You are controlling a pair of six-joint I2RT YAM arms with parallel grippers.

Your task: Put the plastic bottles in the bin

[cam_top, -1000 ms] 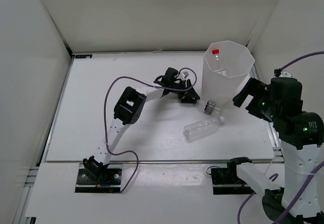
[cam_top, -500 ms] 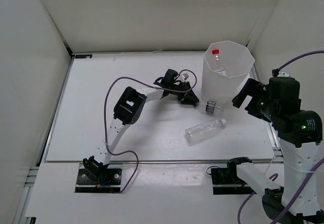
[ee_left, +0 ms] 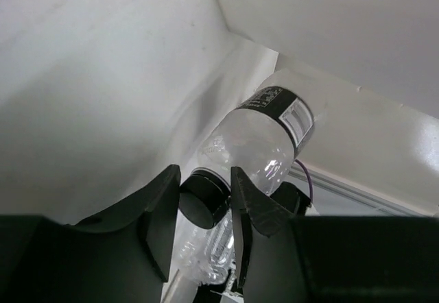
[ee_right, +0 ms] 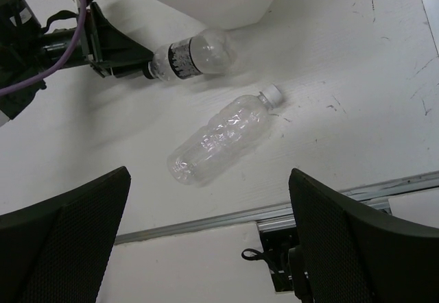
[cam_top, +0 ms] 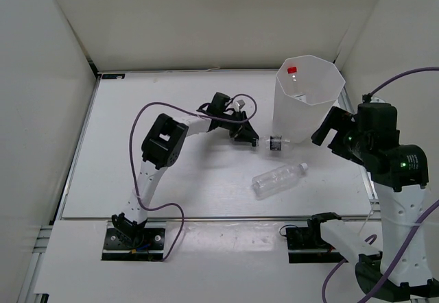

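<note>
The left jaws have been closed on the black cap [ee_left: 201, 198] of the black-capped bottle [ee_left: 264, 142], which is now gripped just left of the bin's [cam_top: 306, 101] base and judged ready for lifting. The right jaws are spread wide and empty. The plain clear bottle [cam_top: 276, 179] lies nearer on the table [cam_top: 171, 179].

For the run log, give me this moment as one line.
left jaws: shut on black-capped bottle | right jaws: open | plain bottle: lying on table | bin: upright

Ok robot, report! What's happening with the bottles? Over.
Left gripper shut on black-capped bottle by its cap, beside the bin. Right gripper open, holding nothing. Clear bottle lying loose on table. Over.
</note>
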